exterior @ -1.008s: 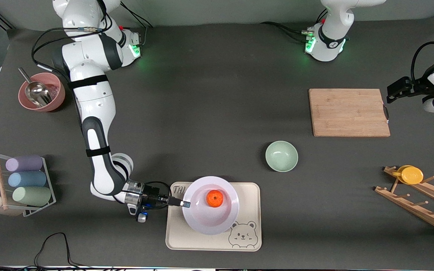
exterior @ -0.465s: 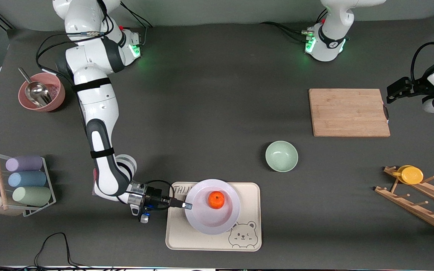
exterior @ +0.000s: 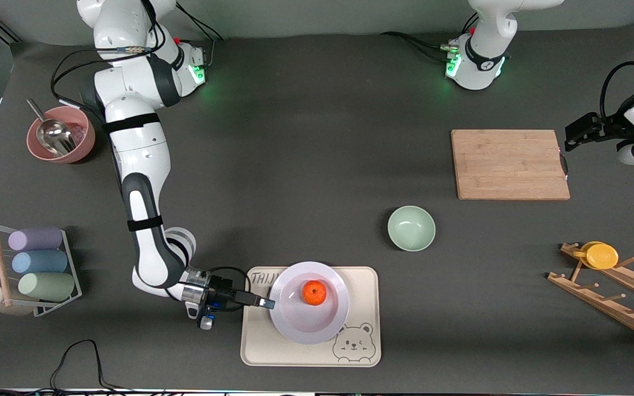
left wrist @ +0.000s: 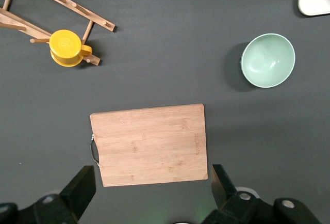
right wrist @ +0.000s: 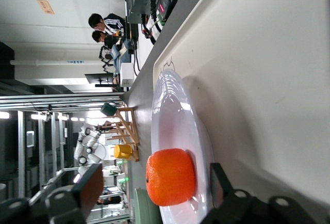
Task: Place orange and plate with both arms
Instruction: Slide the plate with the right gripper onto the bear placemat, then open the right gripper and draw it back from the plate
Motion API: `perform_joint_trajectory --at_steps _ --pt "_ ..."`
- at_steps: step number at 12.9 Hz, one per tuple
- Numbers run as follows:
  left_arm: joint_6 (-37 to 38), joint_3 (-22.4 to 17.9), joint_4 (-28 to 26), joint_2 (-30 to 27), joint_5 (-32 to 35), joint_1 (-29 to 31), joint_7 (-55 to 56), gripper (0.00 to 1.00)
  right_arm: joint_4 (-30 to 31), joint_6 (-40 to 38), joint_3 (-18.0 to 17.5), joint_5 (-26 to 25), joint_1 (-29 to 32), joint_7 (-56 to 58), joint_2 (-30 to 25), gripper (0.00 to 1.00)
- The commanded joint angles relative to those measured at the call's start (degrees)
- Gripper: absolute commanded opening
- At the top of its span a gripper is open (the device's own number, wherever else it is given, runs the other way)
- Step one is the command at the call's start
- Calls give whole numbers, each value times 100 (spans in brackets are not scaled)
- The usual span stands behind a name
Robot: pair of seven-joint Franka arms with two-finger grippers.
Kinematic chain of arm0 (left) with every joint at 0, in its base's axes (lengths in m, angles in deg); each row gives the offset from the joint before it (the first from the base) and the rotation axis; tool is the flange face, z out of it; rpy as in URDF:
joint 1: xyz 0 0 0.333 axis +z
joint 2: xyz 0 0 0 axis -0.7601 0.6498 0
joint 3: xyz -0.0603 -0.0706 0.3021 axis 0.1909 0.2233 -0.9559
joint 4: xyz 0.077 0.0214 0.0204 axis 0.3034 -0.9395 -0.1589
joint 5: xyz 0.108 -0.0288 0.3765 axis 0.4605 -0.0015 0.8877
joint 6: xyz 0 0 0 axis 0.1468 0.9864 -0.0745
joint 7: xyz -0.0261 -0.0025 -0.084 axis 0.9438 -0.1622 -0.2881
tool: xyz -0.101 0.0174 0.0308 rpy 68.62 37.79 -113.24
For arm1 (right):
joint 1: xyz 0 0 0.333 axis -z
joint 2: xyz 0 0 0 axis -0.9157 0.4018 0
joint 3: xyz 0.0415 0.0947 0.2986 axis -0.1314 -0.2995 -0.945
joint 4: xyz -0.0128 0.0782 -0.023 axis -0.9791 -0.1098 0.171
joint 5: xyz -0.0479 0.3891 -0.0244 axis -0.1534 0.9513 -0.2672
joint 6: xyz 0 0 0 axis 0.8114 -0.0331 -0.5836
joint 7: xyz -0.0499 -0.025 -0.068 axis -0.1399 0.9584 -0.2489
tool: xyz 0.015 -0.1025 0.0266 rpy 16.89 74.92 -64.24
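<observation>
The white plate (exterior: pixel 306 325) lies on the cream bear-printed tray (exterior: pixel 262 346) near the front camera's edge of the table. The orange (exterior: pixel 314 292) sits in the plate's middle. My right gripper (exterior: pixel 266 302) is low at the plate's rim on the side toward the right arm's end, open, holding nothing. In the right wrist view the orange (right wrist: pixel 170 176) rests on the plate (right wrist: pixel 172 115) straight ahead of the spread right gripper (right wrist: pixel 157 182). My left gripper (exterior: pixel 574 135) waits open beside the cutting board, nothing between its fingers (left wrist: pixel 82 185).
A pale green bowl (exterior: pixel 411 228) stands between tray and wooden cutting board (exterior: pixel 509 164). A wooden rack with a yellow cup (exterior: pixel 600 256) is at the left arm's end. A pink bowl with scoop (exterior: pixel 61 135) and a cup rack (exterior: pixel 36 261) are at the right arm's end.
The plate with the orange has settled flat onto the tray. My right gripper went from shut on the plate's rim to open and drew back slightly. The left arm has not moved.
</observation>
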Motion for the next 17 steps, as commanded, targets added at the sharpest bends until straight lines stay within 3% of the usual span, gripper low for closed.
perform_joint_trajectory --at_steps 1,5,8,11,13,15,17 --pt "-42 -35 -22 -38 -35 -82 80 100 -49 74 125 -429 27 -134 -136 100" --pt "-51 -61 -14 -12 -26 -12 45 100 -14 74 239 -904 18 -169 -382 100" --pt "-94 -70 -14 6 35 -3 36 100 30 74 318 -1841 18 -204 -733 100" --pt "343 -36 126 -38 53 15 97 100 923 65 433 -2240 -17 -151 -1435 100" --pt "398 -44 162 -47 97 41 36 100 1644 56 433 -3175 -43 -186 -2023 100" --pt "424 -35 171 -56 61 24 79 100 2277 56 441 -4581 -61 -213 -2621 100" --pt "485 -9 162 -73 114 6 97 100 2858 -5 677 -5427 -122 -431 -3271 100"
